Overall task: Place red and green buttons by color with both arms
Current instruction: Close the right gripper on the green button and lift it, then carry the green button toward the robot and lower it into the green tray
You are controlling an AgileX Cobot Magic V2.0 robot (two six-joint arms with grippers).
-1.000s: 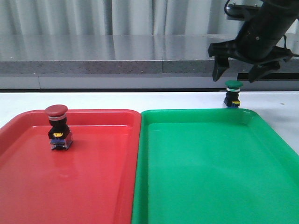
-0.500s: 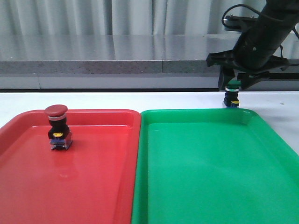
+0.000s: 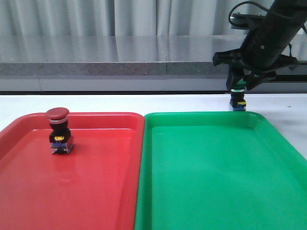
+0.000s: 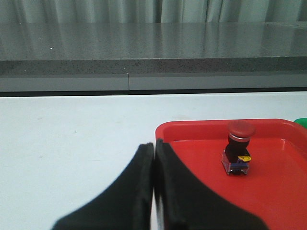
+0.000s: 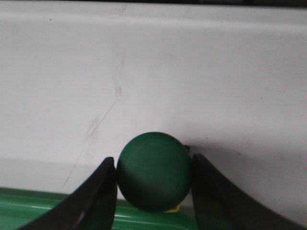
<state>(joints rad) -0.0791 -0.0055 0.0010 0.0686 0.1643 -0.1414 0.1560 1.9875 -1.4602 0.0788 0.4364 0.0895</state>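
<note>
The red button already stood in the red tray at lower left, left jaws pressed together, while at upper right the right gripper pinched the green button on the white table, the green tray awaiting it.

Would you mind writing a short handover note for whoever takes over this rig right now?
Left hand: shut, empty, over the white table near the red tray.
Right hand: fingers closed against the green button's cap. In the front view the button's base sits at table level behind the green tray; lift-off cannot be told.
Done: red button stands upright in the red tray.
Left: carry the green button into the green tray and release.
</note>
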